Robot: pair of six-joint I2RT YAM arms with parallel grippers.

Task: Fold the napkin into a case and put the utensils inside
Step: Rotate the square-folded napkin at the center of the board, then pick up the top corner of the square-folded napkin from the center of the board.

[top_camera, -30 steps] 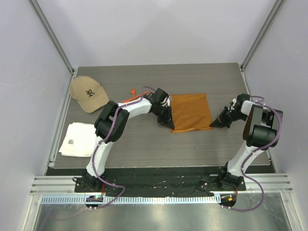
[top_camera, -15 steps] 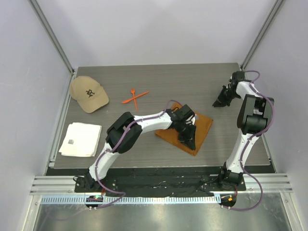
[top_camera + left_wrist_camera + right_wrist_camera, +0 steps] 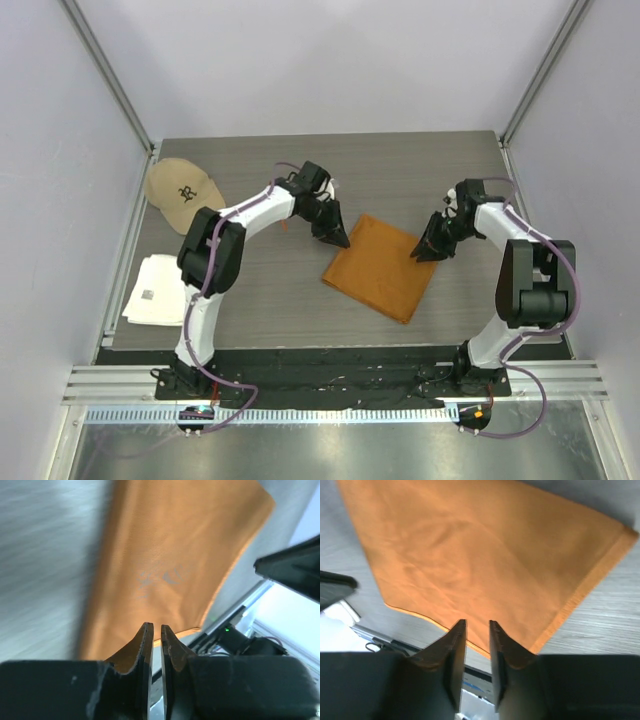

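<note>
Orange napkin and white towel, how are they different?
The napkin is rust-orange; the towel is white. The napkin lies in the middle of the table, turned at an angle; the towel sits by its left edge, nearly square to it. The napkin looks bigger than the towel. Both are cloths lying flat.

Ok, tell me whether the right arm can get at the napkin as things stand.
Probably yes: the right tool is at the napkin's right corner, with nothing lying between them.

White arms (image 3: 262, 205), black joints, purple cables (image 3: 528, 232)
</note>
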